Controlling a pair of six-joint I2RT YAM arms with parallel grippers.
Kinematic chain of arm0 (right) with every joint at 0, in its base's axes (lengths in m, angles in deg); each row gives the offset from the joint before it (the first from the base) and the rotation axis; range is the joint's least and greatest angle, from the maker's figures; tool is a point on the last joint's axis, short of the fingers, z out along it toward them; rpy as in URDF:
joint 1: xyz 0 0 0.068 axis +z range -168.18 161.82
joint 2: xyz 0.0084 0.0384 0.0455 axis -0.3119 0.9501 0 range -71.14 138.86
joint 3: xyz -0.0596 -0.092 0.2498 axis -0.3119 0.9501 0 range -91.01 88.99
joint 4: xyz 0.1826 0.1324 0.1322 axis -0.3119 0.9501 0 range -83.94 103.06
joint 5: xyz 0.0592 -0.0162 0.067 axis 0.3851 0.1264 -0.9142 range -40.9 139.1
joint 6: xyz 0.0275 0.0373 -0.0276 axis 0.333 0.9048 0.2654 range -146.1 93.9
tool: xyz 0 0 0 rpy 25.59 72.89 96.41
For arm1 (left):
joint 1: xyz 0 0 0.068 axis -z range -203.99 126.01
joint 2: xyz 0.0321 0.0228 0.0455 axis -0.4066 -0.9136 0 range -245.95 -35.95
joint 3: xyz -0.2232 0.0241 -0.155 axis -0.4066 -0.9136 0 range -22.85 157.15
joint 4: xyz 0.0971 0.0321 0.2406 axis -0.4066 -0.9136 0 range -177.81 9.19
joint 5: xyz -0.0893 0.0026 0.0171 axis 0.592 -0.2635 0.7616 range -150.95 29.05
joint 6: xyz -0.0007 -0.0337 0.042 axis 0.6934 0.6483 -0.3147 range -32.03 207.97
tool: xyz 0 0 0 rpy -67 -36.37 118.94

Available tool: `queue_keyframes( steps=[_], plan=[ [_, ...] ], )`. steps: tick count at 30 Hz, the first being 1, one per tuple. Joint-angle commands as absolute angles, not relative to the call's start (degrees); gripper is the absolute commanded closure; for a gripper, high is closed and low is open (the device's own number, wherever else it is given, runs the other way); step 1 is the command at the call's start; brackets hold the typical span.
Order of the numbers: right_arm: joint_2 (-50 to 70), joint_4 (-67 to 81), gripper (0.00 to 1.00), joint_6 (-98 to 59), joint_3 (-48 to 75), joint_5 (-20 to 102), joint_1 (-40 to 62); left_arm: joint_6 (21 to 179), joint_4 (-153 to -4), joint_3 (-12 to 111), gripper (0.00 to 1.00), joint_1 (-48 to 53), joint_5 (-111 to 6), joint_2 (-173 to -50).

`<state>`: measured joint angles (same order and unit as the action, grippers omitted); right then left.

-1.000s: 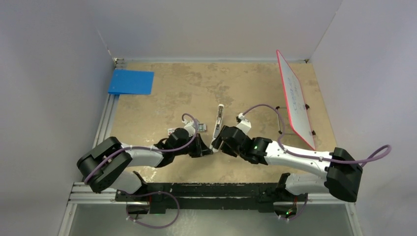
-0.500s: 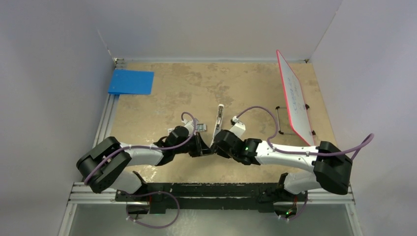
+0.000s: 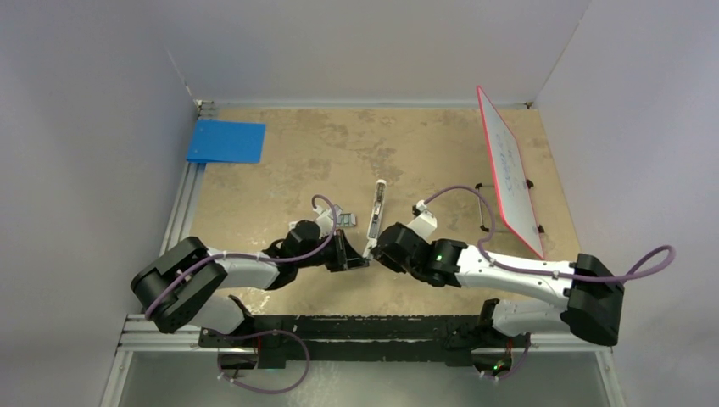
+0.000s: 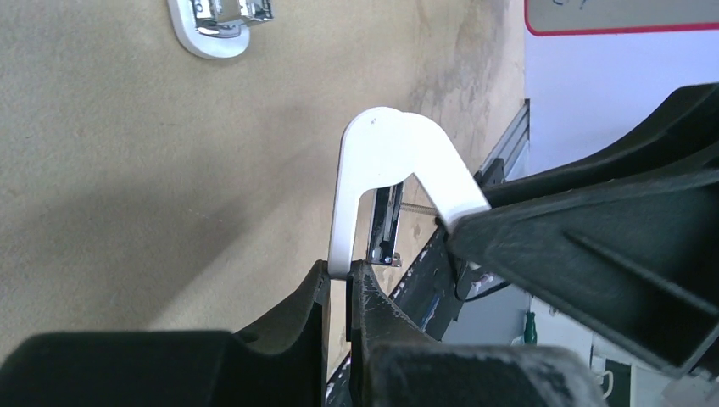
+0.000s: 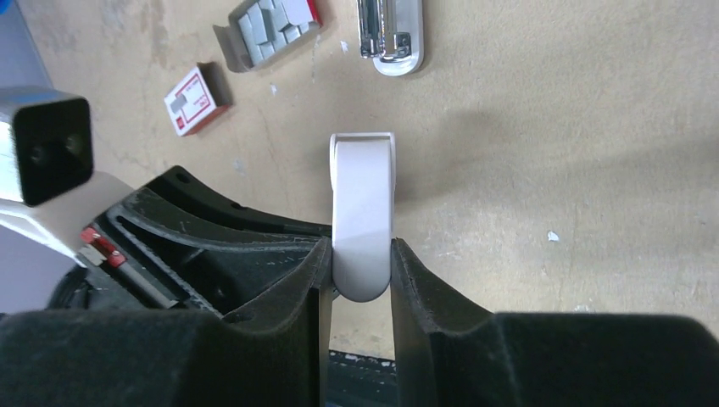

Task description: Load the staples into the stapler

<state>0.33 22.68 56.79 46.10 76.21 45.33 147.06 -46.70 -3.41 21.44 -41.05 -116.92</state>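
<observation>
My left end effector (image 4: pixel 341 275) and right end effector (image 5: pixel 362 254) each pinch the white bent piece (image 4: pixel 381 144) | stapler (image 3: pixel 379 202): slim white bar, metal insert showing, flat at table (image 3: pixel 280 153) centre.

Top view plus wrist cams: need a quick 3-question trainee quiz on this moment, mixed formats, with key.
1. True or false: the left end effector and the right end effector are both shut on the same white bent piece.
2. The staples are: A) in an open tray on the table; B) in the left end effector; C) in the right end effector.
3. Fill in: the flat pad at the table's far-left corner is ____.
Key: 1 true; 2 A; 3 blue.
</observation>
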Motion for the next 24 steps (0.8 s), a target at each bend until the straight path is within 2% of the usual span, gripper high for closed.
queue_keyframes(
  steps=[1, 6, 14, 24],
  plan=[
    [-4.36, 25.73, 0.76, 61.1, 44.95, 83.23, 44.57, 142.98, -42.72, -5.65, 1.0, 21.41, -38.19, -117.68],
    [-3.17, 25.85, 0.76, 60.73, 45.26, 81.42, 42.61, 142.03, -39.77, -5.86, 1.0, 21.37, -35.61, -118.45],
    [-3.21, 31.37, 0.73, 61.5, 44.45, 86.43, 39.94, 140.57, -41.15, -5.32, 1.0, 21.45, -34.6, -114.65],
    [-2.71, 26.13, 0.72, 58.36, 45.64, 83.68, 38.12, 137.98, -41.35, -4.9, 1.0, 21.47, -31.94, -112.86]
  ],
)
